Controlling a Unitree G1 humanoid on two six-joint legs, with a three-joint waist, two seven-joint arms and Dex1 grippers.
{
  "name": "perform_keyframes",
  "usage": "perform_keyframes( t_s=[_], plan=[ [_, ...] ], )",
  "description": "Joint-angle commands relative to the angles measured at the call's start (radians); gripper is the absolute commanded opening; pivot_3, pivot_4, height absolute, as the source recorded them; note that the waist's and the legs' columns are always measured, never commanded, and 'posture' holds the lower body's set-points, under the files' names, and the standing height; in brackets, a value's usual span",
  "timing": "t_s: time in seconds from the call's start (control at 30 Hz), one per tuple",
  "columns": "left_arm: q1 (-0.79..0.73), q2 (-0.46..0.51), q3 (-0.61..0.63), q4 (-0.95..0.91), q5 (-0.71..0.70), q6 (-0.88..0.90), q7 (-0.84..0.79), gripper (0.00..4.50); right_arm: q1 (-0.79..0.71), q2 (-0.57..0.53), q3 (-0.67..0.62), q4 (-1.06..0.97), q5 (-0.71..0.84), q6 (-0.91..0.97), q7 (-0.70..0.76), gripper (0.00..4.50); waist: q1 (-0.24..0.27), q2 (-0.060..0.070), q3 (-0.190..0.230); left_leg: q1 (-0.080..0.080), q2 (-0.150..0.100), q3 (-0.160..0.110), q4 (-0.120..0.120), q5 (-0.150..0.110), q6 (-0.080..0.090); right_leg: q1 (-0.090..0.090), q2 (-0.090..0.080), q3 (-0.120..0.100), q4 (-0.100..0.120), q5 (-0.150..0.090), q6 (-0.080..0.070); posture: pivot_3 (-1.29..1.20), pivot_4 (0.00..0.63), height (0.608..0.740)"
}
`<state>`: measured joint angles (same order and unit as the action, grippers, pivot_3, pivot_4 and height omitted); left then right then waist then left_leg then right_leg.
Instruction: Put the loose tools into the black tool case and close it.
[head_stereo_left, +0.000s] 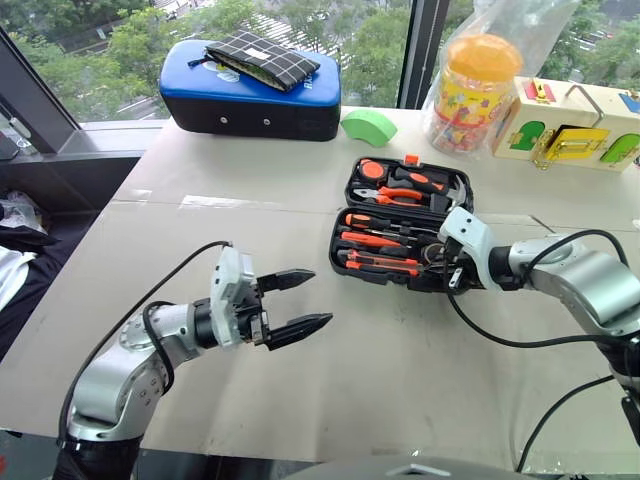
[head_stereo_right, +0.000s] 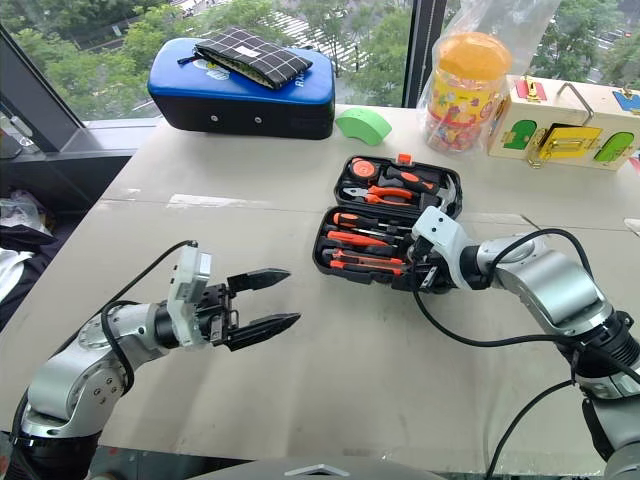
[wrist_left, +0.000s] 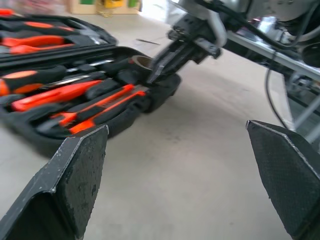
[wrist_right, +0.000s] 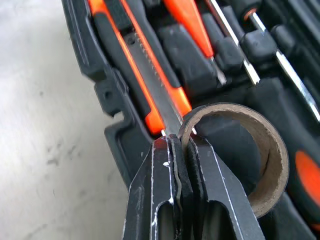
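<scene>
Hovering over bare table (head_stereo_left: 200, 400) at left: left gripper (head_stereo_left: 300, 303), fingers spread wide, holding nothing. Lying open mid-table, tools seated in recesses: black tool case (head_stereo_left: 350, 240). Pressing at case's near right corner: right gripper (wrist_right: 182, 150), fingers pinched together beside a cardboard ring (wrist_right: 270, 150).

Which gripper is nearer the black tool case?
Right. The right gripper sits shut at the black tool case; the left gripper hangs open over bare table, apart from it.

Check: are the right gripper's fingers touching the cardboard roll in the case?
Touching. The right wrist view shows the shut fingers pressed against the cardboard roll's rim.
</scene>
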<state>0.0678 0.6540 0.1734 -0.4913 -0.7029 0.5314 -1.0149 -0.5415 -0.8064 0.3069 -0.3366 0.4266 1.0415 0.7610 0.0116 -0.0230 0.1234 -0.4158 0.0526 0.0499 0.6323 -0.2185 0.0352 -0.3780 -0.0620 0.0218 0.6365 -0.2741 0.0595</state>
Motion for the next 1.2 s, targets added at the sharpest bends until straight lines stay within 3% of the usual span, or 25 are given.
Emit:
perform_keyframes(
  t_s=[0.03, 0.37, 0.77, 1.1, 1.2],
  plan=[
    [0.038, 0.002, 0.026, -0.059, -0.012, -0.032, 0.013, 4.50, 0.010, -0.034, 0.002, -0.011, -0.020, -0.015, 0.032, 0.01, -0.001, 0.000, 0.000, 0.000, 0.000, 0.001, 0.000, 0.000, 0.000, 0.000, -0.001, 0.000, 0.000, 0.000, 0.000, 0.00, 0.150, 0.740],
    [0.127, -0.008, 0.033, -0.047, 0.012, -0.115, 0.019, 4.50, 0.040, -0.076, 0.012, 0.035, -0.078, -0.053, 0.077, 0.01, 0.000, 0.000, 0.000, 0.000, 0.000, 0.001, -0.002, 0.000, 0.000, 0.000, -0.007, -0.001, -0.003, 0.000, -0.001, 0.00, 0.150, 0.740],
    [0.056, 0.063, 0.018, -0.148, -0.126, 0.001, 0.041, 4.50, 0.065, -0.110, -0.004, 0.032, -0.096, -0.055, 0.122, 0.01, 0.000, 0.000, -0.001, 0.000, -0.002, 0.001, -0.005, 0.000, -0.001, 0.001, -0.010, -0.001, -0.009, 0.001, -0.002, 0.00, 0.150, 0.740],
    [-0.004, 0.092, -0.012, -0.164, -0.141, 0.043, 0.052, 4.50, 0.067, -0.105, 0.009, 0.046, -0.102, -0.062, 0.142, 0.01, 0.001, 0.000, -0.001, -0.001, -0.004, 0.000, -0.006, 0.000, -0.001, 0.001, -0.010, -0.001, -0.010, 0.001, -0.002, 0.00, 0.150, 0.740],
    [-0.005, 0.092, -0.005, -0.158, -0.144, 0.048, 0.058, 4.50, 0.074, -0.109, -0.002, 0.039, -0.100, -0.082, 0.156, 1.11, 0.002, 0.000, -0.001, -0.001, -0.004, 0.000, -0.006, 0.000, -0.001, 0.001, -0.009, -0.001, -0.010, 0.001, -0.002, 0.00, 0.150, 0.740]
  ],
)
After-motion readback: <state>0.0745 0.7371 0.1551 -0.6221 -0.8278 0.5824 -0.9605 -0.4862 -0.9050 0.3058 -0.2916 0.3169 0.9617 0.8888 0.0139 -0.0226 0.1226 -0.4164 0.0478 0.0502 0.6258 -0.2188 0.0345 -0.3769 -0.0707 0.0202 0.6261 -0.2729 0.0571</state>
